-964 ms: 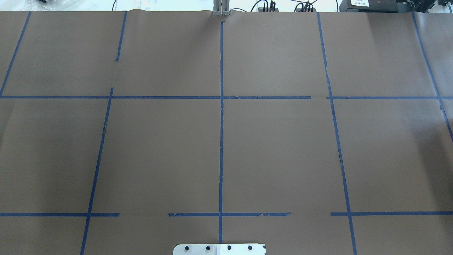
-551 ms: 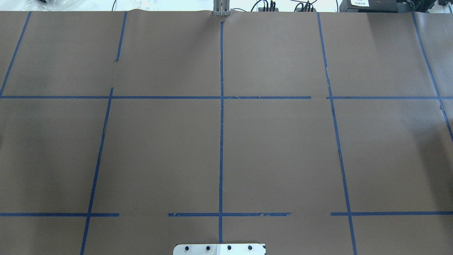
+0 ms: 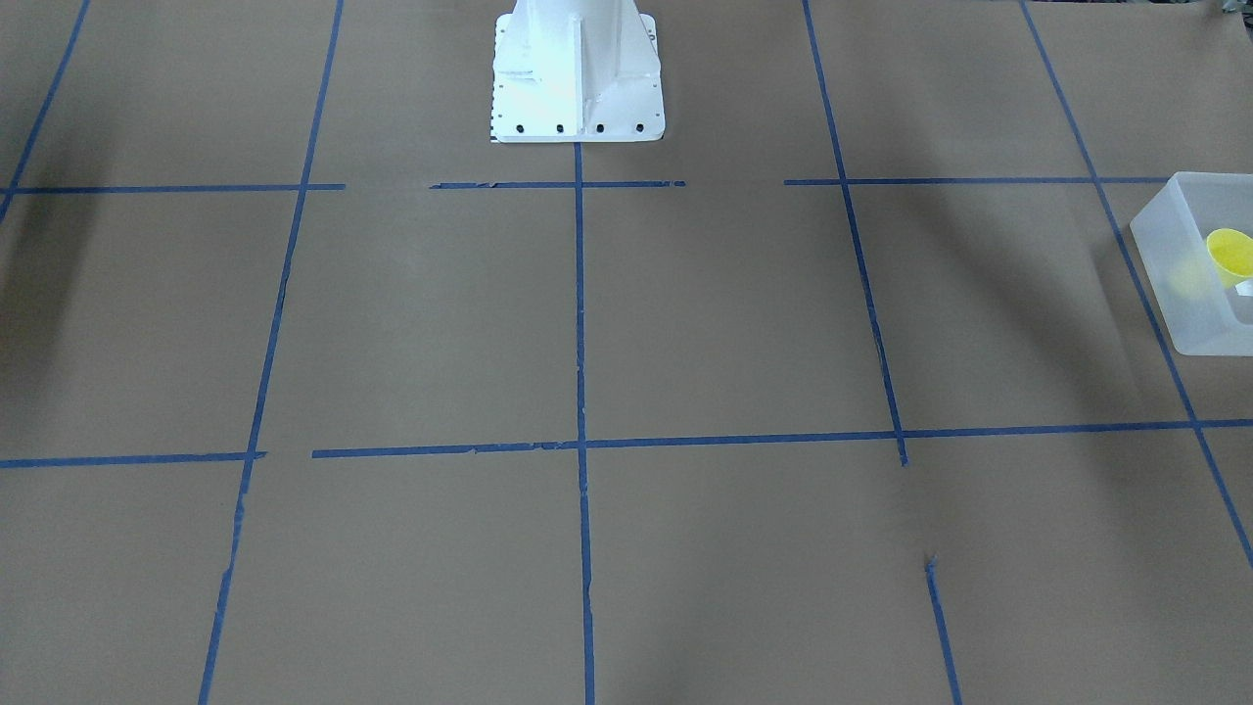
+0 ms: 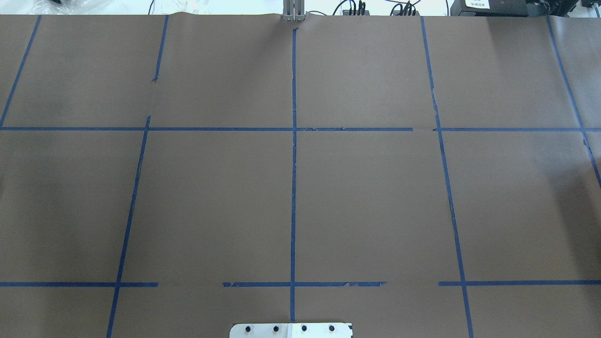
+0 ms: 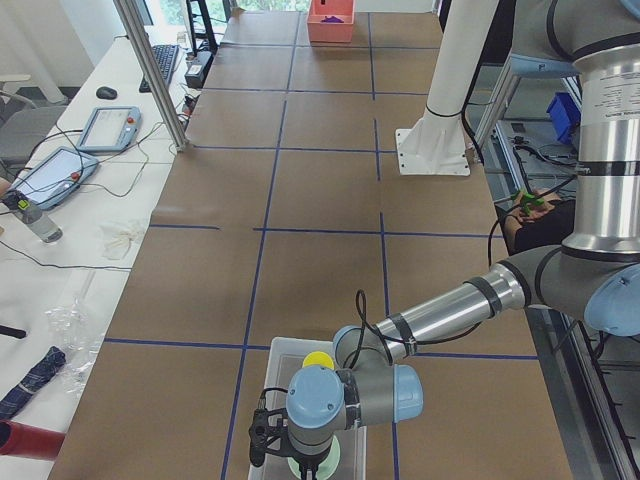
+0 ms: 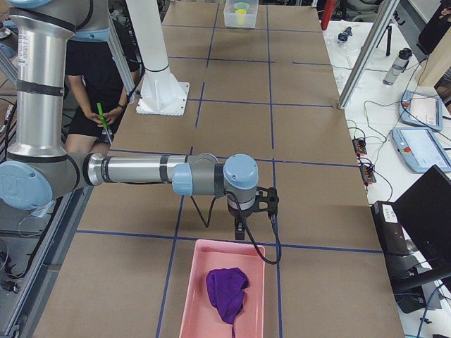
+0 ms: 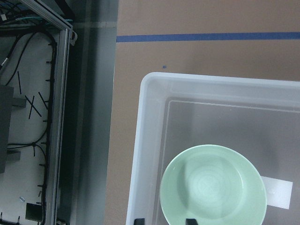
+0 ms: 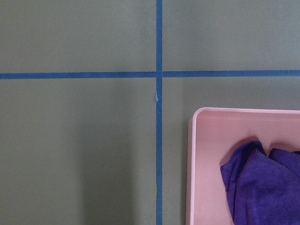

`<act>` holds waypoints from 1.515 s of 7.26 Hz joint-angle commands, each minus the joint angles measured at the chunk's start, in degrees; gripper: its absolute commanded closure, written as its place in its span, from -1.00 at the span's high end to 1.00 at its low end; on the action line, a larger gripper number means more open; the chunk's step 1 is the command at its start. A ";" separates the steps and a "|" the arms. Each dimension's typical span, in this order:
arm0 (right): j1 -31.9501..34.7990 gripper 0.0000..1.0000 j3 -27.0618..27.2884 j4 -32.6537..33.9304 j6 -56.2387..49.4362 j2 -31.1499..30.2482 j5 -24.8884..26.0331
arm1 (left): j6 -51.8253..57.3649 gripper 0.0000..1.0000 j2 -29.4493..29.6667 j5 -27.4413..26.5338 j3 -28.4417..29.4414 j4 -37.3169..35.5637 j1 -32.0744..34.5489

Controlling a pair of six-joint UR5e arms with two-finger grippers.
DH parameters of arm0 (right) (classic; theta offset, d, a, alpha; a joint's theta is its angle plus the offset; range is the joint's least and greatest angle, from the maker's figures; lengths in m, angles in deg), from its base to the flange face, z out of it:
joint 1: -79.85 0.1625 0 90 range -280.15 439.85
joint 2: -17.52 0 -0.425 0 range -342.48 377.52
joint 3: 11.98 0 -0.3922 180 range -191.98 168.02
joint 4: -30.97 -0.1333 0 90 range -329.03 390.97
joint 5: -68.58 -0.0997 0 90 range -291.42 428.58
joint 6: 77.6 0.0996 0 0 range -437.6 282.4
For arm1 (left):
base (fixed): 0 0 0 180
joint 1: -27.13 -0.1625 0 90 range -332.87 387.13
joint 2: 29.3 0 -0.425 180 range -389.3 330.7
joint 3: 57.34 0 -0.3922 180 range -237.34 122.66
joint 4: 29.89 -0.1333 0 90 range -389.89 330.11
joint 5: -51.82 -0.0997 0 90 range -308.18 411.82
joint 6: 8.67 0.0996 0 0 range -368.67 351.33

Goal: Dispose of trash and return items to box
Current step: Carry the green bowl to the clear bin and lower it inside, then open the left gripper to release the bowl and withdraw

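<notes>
The frosted-white box (image 7: 150, 140) holds a mint-green bowl (image 7: 213, 187), seen in the left wrist view. My left gripper (image 7: 164, 220) hangs above the bowl's left rim, and its fingertips (image 7: 138, 220) stand apart, open and holding nothing. In the exterior left view the left gripper (image 5: 275, 440) is over the box (image 5: 285, 350), and the yellow cup (image 5: 318, 360) stands inside it beside the bowl (image 5: 325, 462). The front-facing view shows the box (image 3: 1180, 294) and the cup (image 3: 1229, 253) at its right edge. My right gripper (image 6: 243, 224) hovers just beyond a pink tray (image 6: 194, 296); I cannot tell whether it is open or shut.
The pink tray (image 8: 206, 164) holds a crumpled purple cloth (image 8: 262, 183). A white label (image 7: 277, 193) lies on the box floor. The robot's white pedestal (image 3: 576, 78) stands at the table's near edge. A metal frame and cables (image 7: 42, 117) run beside the box.
</notes>
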 commanded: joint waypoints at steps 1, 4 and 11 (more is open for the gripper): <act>0.00 1.00 0.07 0.00 0.03 0.25 0.00 | -1.53 1.00 0.42 0.41 -6.36 -0.02 0.00; 0.00 1.00 0.34 0.00 0.12 0.51 0.00 | -1.98 1.00 1.39 4.98 -17.29 0.76 -0.61; 0.00 1.00 0.25 0.00 0.12 0.69 -0.61 | -2.33 1.00 3.42 4.98 -22.84 -15.12 -9.67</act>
